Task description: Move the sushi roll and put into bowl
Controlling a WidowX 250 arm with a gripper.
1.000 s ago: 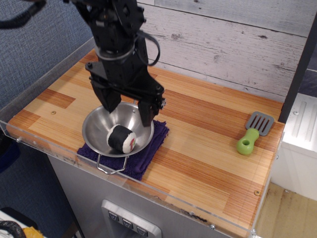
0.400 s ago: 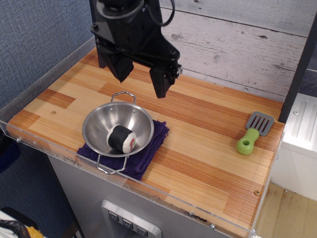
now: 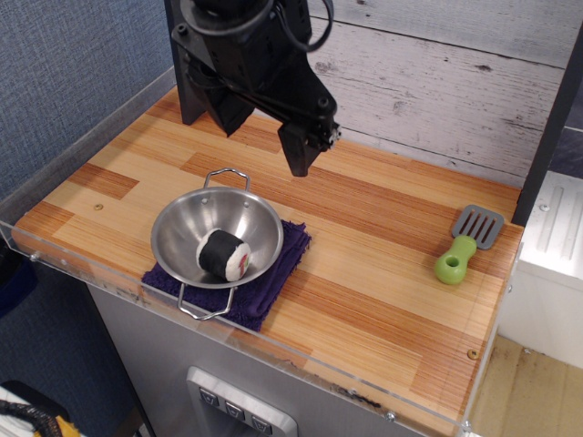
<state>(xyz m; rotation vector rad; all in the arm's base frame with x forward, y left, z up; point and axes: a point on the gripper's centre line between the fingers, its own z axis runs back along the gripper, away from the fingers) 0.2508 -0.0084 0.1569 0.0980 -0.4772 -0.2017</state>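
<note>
Here 1 sushi roll [image 3: 224, 255] lies in 1 bowl [image 3: 182, 228].

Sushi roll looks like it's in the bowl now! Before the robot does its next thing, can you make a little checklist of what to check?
1. Sushi roll lies inside the bowl: ok.
2. Pincer is open and holds nothing: ok.
3. Pincer is up above the bowl, touching nothing: ok.
4. Bowl sits upright on the purple cloth: ok.
5. Spatula lies far off to the side, out of the way: ok.
6. Whether the roll will stay put or wobble: cannot tell.
</note>
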